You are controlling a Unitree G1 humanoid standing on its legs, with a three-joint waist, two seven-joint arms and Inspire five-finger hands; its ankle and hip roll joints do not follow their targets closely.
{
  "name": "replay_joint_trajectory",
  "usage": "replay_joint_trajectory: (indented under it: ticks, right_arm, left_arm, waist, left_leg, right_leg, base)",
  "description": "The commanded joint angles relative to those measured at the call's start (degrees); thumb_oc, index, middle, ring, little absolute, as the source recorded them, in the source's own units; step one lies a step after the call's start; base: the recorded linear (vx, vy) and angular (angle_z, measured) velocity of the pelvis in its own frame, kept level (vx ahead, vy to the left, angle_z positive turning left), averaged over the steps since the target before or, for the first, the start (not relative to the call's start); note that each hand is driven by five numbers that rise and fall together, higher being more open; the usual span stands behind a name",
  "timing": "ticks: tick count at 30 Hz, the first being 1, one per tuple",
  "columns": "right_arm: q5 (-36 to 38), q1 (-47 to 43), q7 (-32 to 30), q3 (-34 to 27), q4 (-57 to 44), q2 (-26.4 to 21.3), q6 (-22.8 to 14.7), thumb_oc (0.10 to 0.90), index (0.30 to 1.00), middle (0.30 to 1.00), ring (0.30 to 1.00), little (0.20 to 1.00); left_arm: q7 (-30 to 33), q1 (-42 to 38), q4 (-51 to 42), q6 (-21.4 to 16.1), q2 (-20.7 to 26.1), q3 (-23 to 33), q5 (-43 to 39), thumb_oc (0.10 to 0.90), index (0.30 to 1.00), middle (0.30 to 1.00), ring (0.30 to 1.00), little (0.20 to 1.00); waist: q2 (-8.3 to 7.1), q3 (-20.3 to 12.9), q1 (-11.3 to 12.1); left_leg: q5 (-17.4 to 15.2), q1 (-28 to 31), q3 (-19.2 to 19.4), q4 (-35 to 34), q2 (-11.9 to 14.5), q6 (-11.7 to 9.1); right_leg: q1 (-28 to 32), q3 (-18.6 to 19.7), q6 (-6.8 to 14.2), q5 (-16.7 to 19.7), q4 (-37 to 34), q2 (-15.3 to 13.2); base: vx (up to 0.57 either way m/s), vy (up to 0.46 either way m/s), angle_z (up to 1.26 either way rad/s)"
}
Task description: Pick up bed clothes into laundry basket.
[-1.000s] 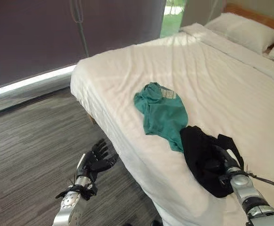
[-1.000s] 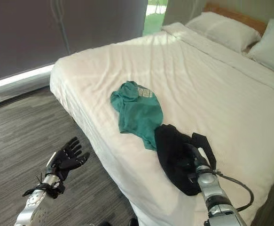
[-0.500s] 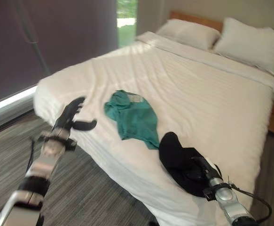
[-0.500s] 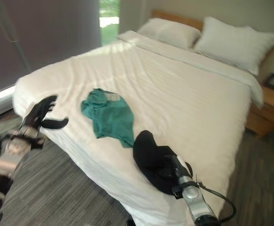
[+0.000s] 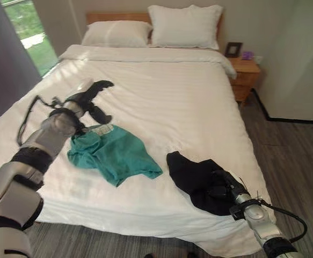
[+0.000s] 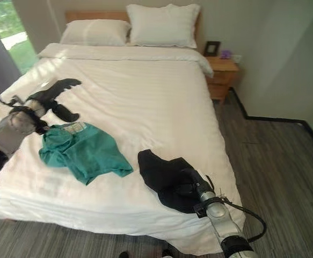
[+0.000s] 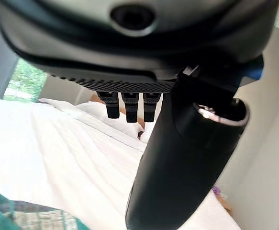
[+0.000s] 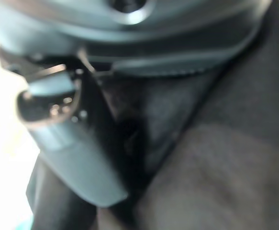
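Lying at lower centre of the bed (image 5: 199,102), the black garment (image 5: 196,180) has the right hand (image 5: 225,188) buried in it, fingers closed, gripping the cloth. Left of it lies a green shirt (image 5: 113,156). Above the shirt, the left hand (image 5: 89,95) hovers with fingers straight.

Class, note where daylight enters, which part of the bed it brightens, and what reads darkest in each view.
Left eye view: daylight from the window, upper left, brightens the bed beside it; the black garment is darkest. Left wrist view: the left hand is dark against bright sheet. Right wrist view: the garment again, dark.
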Motion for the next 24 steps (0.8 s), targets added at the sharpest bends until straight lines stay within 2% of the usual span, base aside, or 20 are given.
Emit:
replay_joint_trajectory:
  ticks: [1,2,3,7,8,9,12,17,21,24]
  right_arm:
    - [-1.2,12.1,6.4,5.5,6.5,0.1,5.1,0.4,0.3,0.3,0.3,0.3]
    - [-1.3,12.1,6.4,5.5,6.5,0.2,5.1,0.4,0.3,0.3,0.3,0.3]
    - [-1.6,11.8,6.1,5.2,6.8,-0.1,5.0,0.4,0.3,0.3,0.3,0.3]
    - [-1.7,12.8,5.8,3.7,6.2,-0.5,4.9,0.4,0.3,0.3,0.3,0.3]
    - [-2.6,13.1,5.7,4.0,6.0,-0.4,4.9,0.4,0.3,0.3,0.3,0.3]
    - [-2.6,13.1,5.7,4.1,6.0,-0.5,4.9,0.4,0.3,0.3,0.3,0.3]
    - [-5.4,12.7,6.5,6.4,2.8,-1.0,4.9,0.4,0.3,0.3,0.3,0.3]
    - [-7.1,11.3,6.6,8.7,0.9,-1.7,4.7,0.4,0.3,0.3,0.3,0.3]
    - [-8.0,10.0,6.7,10.6,0.4,-2.1,4.5,0.4,0.3,0.3,0.3,0.3]
    - [-8.7,9.7,6.8,12.0,1.1,-2.1,4.5,0.4,0.3,0.3,0.3,0.3]
  left_arm:
    - [4.0,-6.3,3.1,0.6,5.3,3.2,7.8,0.8,0.9,0.9,0.9,0.9]
    - [4.0,-6.4,3.1,0.6,5.3,3.2,7.8,0.8,0.9,0.9,0.9,0.9]
    - [5.1,-5.9,3.6,0.7,5.2,3.3,10.2,0.8,0.9,0.9,0.9,0.9]
    - [5.4,-2.8,2.9,2.2,3.7,5.7,11.8,0.8,0.9,0.9,0.9,0.9]
    - [5.0,0.3,2.4,2.2,1.3,7.2,12.0,0.8,0.9,0.9,0.9,0.9]
    - [5.0,0.5,2.4,2.2,1.3,7.4,12.0,0.8,0.9,0.9,0.9,0.9]
    - [4.3,7.4,2.4,1.8,-4.8,9.7,12.5,0.8,0.9,0.9,0.9,0.9]
    - [4.3,8.7,1.1,1.5,-9.0,9.0,12.4,0.8,0.9,0.9,0.9,0.9]
    - [4.8,6.5,0.5,1.3,-11.9,8.1,10.3,0.8,0.9,0.9,0.9,0.9]
    - [4.9,4.3,1.4,1.3,-12.2,6.4,10.4,0.8,0.9,0.9,0.9,0.9]
  waist:
    - [0.31,1.0,2.7]
    - [0.29,1.0,2.7]
    - [0.0,1.1,3.0]
    - [-0.67,0.8,3.1]
    - [-1.14,0.9,3.5]
    - [-1.08,0.8,3.4]
    - [-2.06,0.7,4.0]
    - [-2.46,0.4,4.2]
    - [-2.5,0.2,3.9]
    - [-2.42,0.2,3.7]
  left_leg:
    - [0.1,-0.8,-2.6,-4.1,2.7,-3.6]
    - [0.1,-0.8,-2.6,-4.1,2.7,-3.6]
    - [-0.2,-1.0,-2.2,-4.1,2.6,-3.5]
    - [-0.3,-1.7,-3.5,-4.1,2.0,-3.2]
    - [-0.2,-2.0,-4.0,-4.1,1.8,-3.1]
    - [-0.2,-2.0,-4.0,-4.1,1.8,-3.1]
    - [-0.6,-1.8,-4.6,-4.1,1.7,-3.0]
    - [-0.8,-1.6,-4.9,-4.1,1.8,-3.1]
    - [-0.8,-1.6,-5.1,-4.1,1.9,-3.2]
    - [-0.7,-1.5,-5.2,-4.1,2.0,-3.3]
  right_leg:
    - [3.5,2.0,0.5,-0.3,-2.2,1.2]
    - [3.5,2.0,0.5,-0.3,-2.2,1.2]
    - [3.3,0.4,0.8,0.5,-3.4,0.5]
    - [4.2,0.4,0.5,0.4,-5.6,0.4]
    - [4.9,0.1,-0.1,-0.6,-6.1,0.5]
    - [4.9,0.1,-0.1,-0.6,-6.1,0.5]
    - [6.4,-0.5,-0.5,-1.6,-7.7,0.3]
    - [7.3,-0.6,-0.7,-1.8,-8.9,0.3]
    - [7.8,-0.8,-0.8,-2.1,-9.5,0.3]
    - [8.2,-0.9,-0.9,-2.2,-9.7,0.4]
  base:
    - [0.05,0.017,0.02]
    - [-0.01,0.015,0.14]
    - [0.0,0.017,0.37]
    - [0.02,0.007,0.32]
    - [0.02,-0.008,0.12]
    - [0.03,-0.01,0.01]
    - [0.04,-0.008,-0.01]
    - [0.01,-0.002,0.01]
    - [0.0,0.0,0.0]
    - [0.0,0.0,0.0]
